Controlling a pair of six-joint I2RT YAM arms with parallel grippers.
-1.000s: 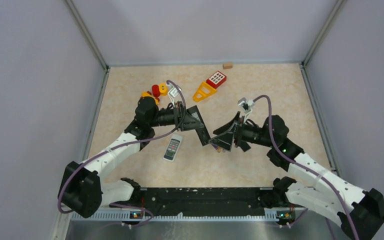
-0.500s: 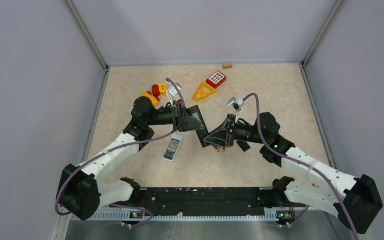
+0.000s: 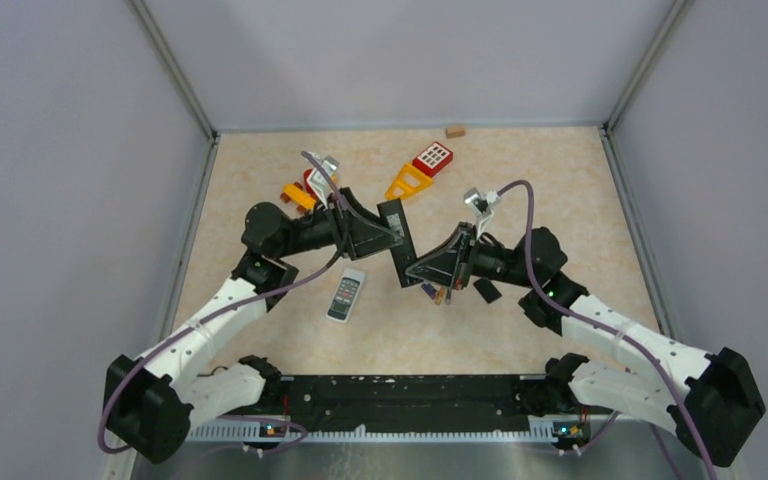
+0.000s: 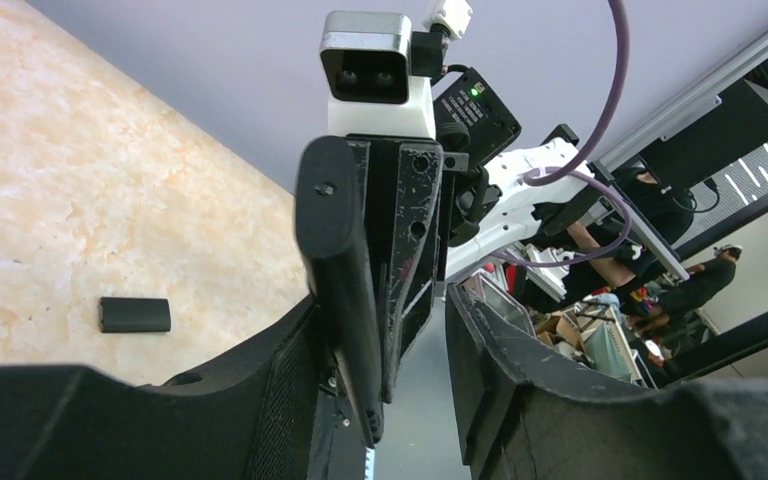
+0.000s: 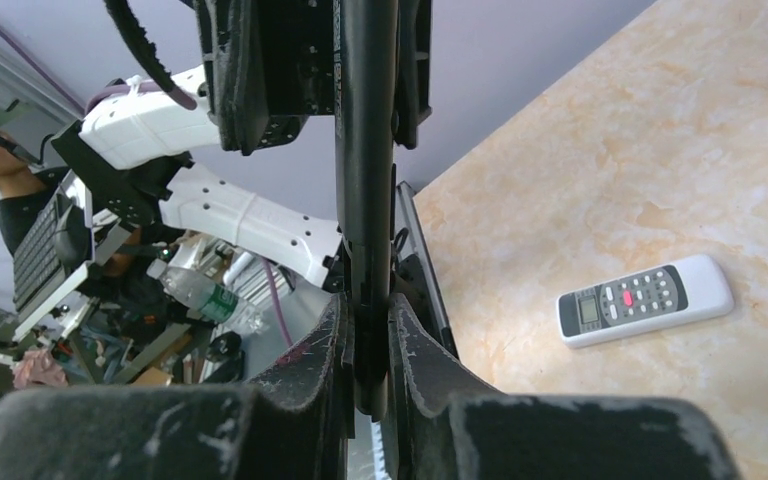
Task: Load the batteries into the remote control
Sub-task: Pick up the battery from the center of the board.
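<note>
The remote control point(image 3: 397, 240), long and black, hangs above the table between both arms. My right gripper point(image 3: 415, 273) is shut on its lower end; in the right wrist view the remote control point(image 5: 365, 190) is pinched between both fingers of the right gripper point(image 5: 368, 350). My left gripper point(image 3: 388, 230) stands open around its upper end. In the left wrist view the remote control point(image 4: 345, 290) rests against one finger of the left gripper point(image 4: 410, 370), with a gap to the other. Two batteries point(image 3: 436, 293), one purplish-blue and one orange-brown, lie on the table under the right gripper.
A white remote point(image 3: 346, 295) lies on the table below the left gripper, also seen as the white remote point(image 5: 645, 300). A small black cover piece point(image 3: 487, 290) lies by the right arm. Red and yellow toys point(image 3: 305, 188), a toy phone point(image 3: 420, 172) and a wooden block point(image 3: 454, 130) sit farther back.
My right gripper moved in and shut on the black remote. My left gripper, which was holding it, has opened, and the left arm has moved up.
</note>
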